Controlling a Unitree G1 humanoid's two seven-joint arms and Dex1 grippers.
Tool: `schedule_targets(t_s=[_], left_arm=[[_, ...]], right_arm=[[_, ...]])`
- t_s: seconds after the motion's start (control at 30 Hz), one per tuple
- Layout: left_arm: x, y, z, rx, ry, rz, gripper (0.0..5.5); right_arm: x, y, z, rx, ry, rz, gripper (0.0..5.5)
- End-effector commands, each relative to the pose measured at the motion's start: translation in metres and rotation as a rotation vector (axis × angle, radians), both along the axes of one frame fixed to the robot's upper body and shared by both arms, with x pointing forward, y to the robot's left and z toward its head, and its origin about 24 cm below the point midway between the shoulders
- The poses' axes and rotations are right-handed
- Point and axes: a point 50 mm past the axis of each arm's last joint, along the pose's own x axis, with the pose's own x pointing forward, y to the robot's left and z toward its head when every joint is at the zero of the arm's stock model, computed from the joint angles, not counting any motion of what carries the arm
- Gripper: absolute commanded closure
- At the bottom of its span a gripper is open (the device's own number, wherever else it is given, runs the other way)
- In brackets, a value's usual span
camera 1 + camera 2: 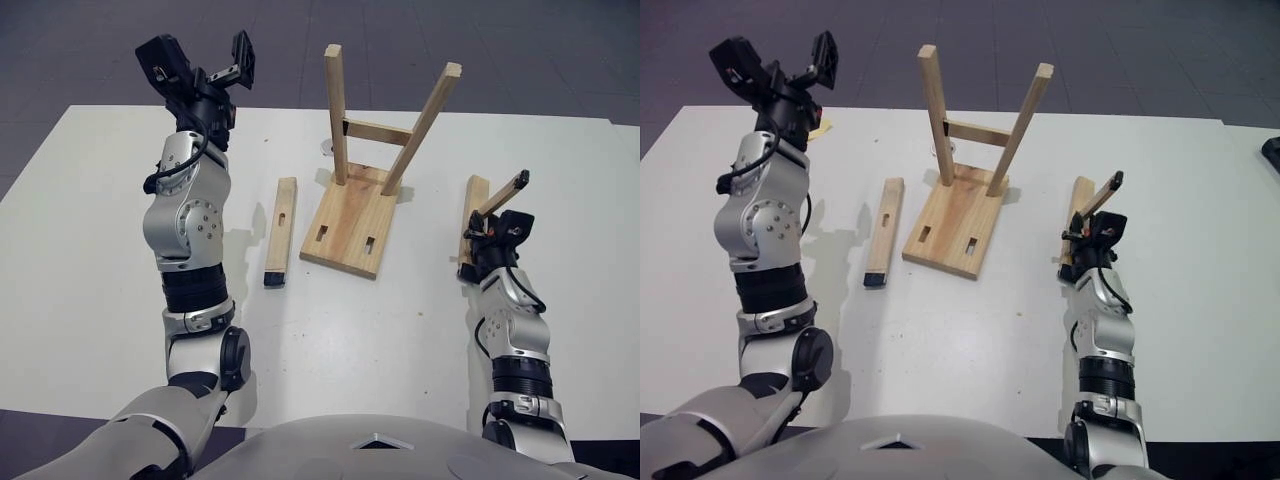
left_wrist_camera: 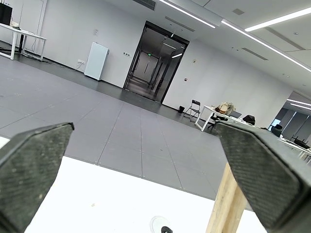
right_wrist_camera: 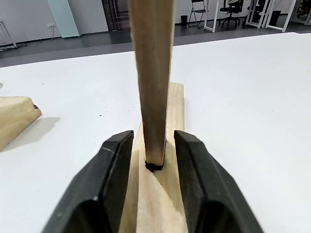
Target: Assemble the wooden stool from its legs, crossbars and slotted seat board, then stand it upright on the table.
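The slotted seat board [image 1: 350,225] lies flat mid-table with two legs [image 1: 336,110] standing up in it, joined by a crossbar [image 1: 378,131]. A third leg [image 1: 281,232] lies loose on the table to its left. At the right, a fourth leg [image 1: 473,205] lies flat with a thin crossbar [image 1: 503,193] stuck tilted into its slot. My right gripper [image 1: 483,226] is opening around that crossbar [image 3: 150,73] just above the leg [image 3: 160,208]. My left gripper [image 1: 200,62] is raised above the table's far left, open and holding nothing, its fingers [image 2: 34,165] wide apart.
A small white disc [image 1: 328,150] lies behind the seat board. A small yellow item [image 1: 822,125] sits at the far left edge of the white table [image 1: 100,250]. A dark object [image 1: 1272,150] shows at the right border. The near part of the table is bare.
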Motion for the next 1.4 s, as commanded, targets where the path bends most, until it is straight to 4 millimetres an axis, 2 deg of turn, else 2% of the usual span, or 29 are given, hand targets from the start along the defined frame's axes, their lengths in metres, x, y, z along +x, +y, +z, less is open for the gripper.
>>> schedule_targets(t_s=[0.03,0.23,0.4,0.57,0.73,0.87,1.0,1.3,1.4], left_arm=[[0.001,0.000,0.002,0.004,-0.005,0.009,0.10],[0.002,0.000,0.001,0.002,-0.007,0.014,0.10],[0.002,0.000,0.001,0.007,-0.008,0.010,0.10],[0.003,0.001,0.000,0.008,-0.007,0.015,0.10],[0.003,0.001,0.000,0.007,-0.007,0.016,0.10],[0.004,0.001,-0.001,0.004,-0.006,0.020,0.10],[0.005,0.000,-0.002,0.000,-0.006,0.018,0.10],[0.006,-0.003,-0.005,-0.005,-0.004,0.016,0.10],[0.005,-0.001,-0.006,-0.008,-0.004,0.023,0.10]], right_arm=[[-0.008,-0.003,-0.018,0.005,0.110,-0.006,3.26],[-0.004,-0.003,0.004,-0.030,0.028,0.025,2.31],[-0.001,-0.004,0.039,-0.051,-0.083,0.038,1.57],[0.005,-0.004,0.085,-0.045,-0.227,0.049,0.84],[0.014,-0.003,0.112,-0.057,-0.306,0.065,0.17],[0.024,0.000,0.128,-0.064,-0.361,0.060,0.11],[0.036,0.003,0.130,-0.069,-0.367,0.052,0.11],[0.057,0.003,0.117,-0.131,-0.302,-0.028,0.11],[0.063,0.006,0.126,-0.151,-0.329,-0.014,0.11]])
